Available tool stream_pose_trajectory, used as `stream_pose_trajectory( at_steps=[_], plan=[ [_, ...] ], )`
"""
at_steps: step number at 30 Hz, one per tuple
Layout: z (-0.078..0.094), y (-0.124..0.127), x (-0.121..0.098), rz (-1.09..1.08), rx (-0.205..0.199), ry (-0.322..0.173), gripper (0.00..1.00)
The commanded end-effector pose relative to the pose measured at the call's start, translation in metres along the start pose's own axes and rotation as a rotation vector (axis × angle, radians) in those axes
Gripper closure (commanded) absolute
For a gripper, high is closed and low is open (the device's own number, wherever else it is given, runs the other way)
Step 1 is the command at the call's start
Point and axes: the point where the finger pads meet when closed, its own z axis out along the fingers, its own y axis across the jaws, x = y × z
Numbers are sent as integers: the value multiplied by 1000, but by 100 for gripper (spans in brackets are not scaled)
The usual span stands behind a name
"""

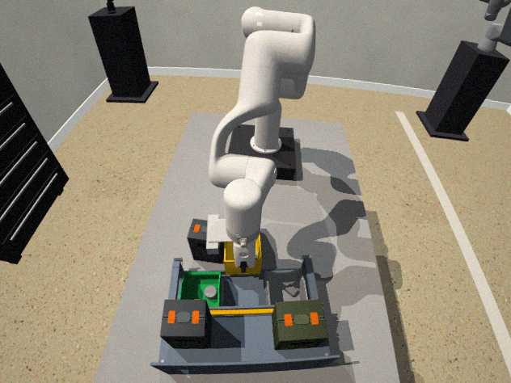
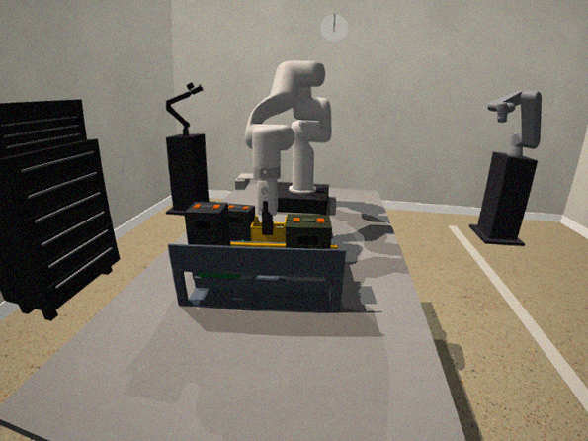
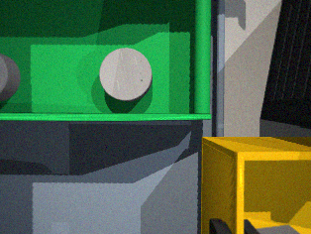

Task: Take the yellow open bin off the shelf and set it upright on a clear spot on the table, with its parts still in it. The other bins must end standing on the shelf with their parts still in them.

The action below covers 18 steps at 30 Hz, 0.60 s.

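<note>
The yellow open bin (image 1: pixel 242 259) is at the back edge of the grey shelf (image 1: pixel 245 330), between a black case and the olive case in the front view (image 2: pixel 271 233). My gripper (image 1: pixel 244 267) points straight down into it. In the wrist view the two fingertips straddle the bin's near wall (image 3: pixel 258 183), shut on it. The bin's parts are hidden by the gripper. The green open bin (image 1: pixel 200 286) stands on the shelf to the left, with a grey round part (image 3: pixel 125 74) in it.
A black lidded case (image 1: pixel 184 322) and an olive lidded case (image 1: pixel 299 323) stand on the shelf's front. Another black case (image 1: pixel 200 243) stands just left of the yellow bin. A small grey part (image 1: pixel 291 291) lies in the shelf's right bay.
</note>
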Motion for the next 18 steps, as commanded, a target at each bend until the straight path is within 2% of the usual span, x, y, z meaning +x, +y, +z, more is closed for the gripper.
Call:
stream_pose_trajectory(
  at_steps=[1, 18],
  plan=[
    [-2, -1, 0, 0, 4, 1, 99],
    [-2, -1, 0, 0, 4, 1, 100]
  ],
)
